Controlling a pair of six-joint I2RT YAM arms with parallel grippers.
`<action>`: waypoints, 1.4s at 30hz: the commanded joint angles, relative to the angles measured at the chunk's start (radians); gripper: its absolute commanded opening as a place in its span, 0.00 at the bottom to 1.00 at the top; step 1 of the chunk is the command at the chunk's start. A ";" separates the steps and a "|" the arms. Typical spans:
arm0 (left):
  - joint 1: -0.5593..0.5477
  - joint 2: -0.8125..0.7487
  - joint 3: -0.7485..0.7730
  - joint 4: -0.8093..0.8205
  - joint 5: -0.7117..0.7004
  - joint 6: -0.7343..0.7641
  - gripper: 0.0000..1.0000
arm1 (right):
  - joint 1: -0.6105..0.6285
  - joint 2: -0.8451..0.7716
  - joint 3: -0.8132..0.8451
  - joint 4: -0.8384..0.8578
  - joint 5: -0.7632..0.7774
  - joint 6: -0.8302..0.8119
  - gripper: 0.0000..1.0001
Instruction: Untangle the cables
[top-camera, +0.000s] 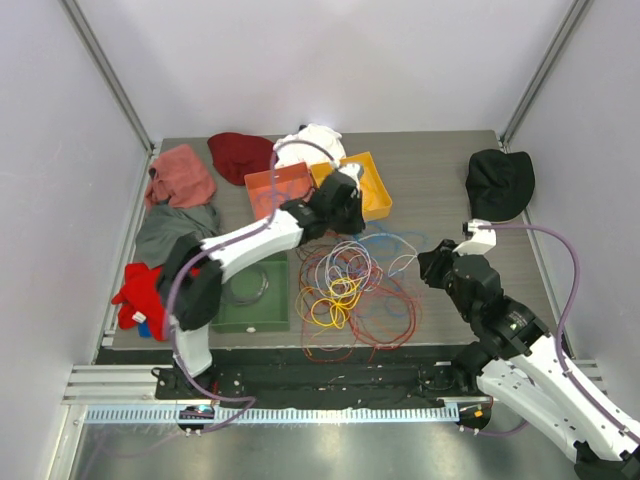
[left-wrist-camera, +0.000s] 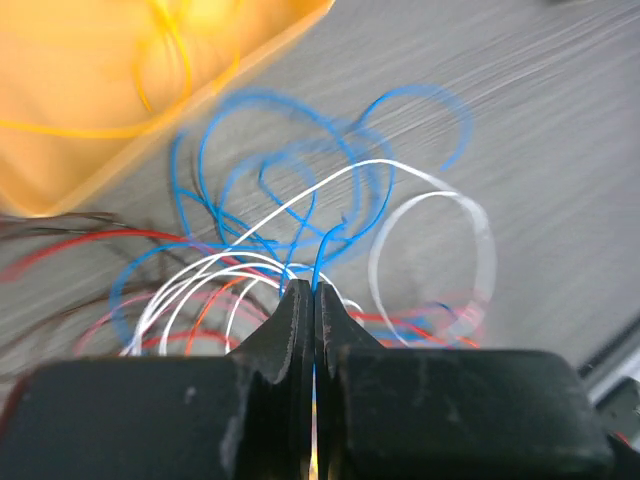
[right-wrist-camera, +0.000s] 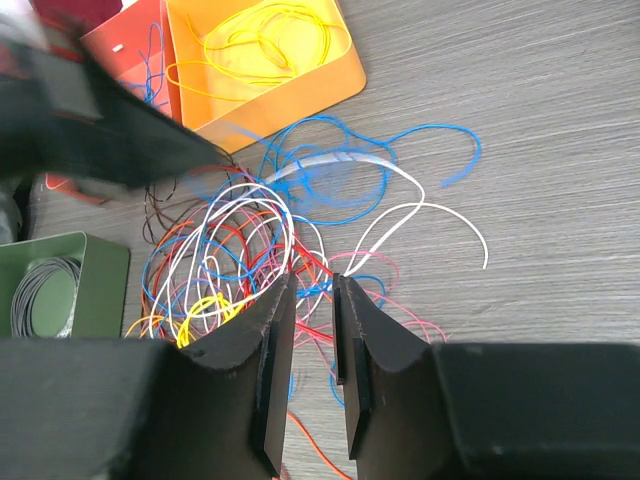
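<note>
Cables (top-camera: 350, 290) in red, yellow, blue, white and orange sprawl in a loose tangle over the grey desk (top-camera: 440, 160). The heap lies just on the near side of the yellow bin (top-camera: 375, 188), toward the arm bases, and its farthest blue loops almost reach the bin wall. A few yellow strands lie coiled inside the bin itself.

Heaped cloths in pink, grey and red sit well to the left of the yellow bin, and a black hat (top-camera: 498, 182) lies well to its right. A green tray (top-camera: 250, 315) holding a grey coil rests to the near left of the bin, beside the tangle. A red-orange bin (top-camera: 278, 190) stands right against the yellow bin's left side.

The left end effector (top-camera: 345, 215) hangs over the near edge of the yellow bin, above the far part of the tangle. Its jaws are pressed tight together — a single blue cable (left-wrist-camera: 320, 255) runs straight into the seam between them, pinched there.

The right end effector (top-camera: 438, 265) hovers to the near right of the bin, by the tangle's right edge — its jaws stand slightly apart with nothing between them.
</note>
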 joint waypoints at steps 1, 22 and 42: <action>-0.006 -0.345 0.010 -0.103 -0.142 0.122 0.00 | 0.003 -0.023 0.011 0.022 0.003 0.005 0.29; -0.004 -0.557 0.789 -0.487 -0.371 0.408 0.00 | 0.003 -0.022 -0.004 0.105 -0.092 0.028 0.29; -0.007 -0.516 0.745 -0.285 -0.020 0.205 0.00 | 0.004 0.239 0.056 0.454 -0.353 -0.018 0.56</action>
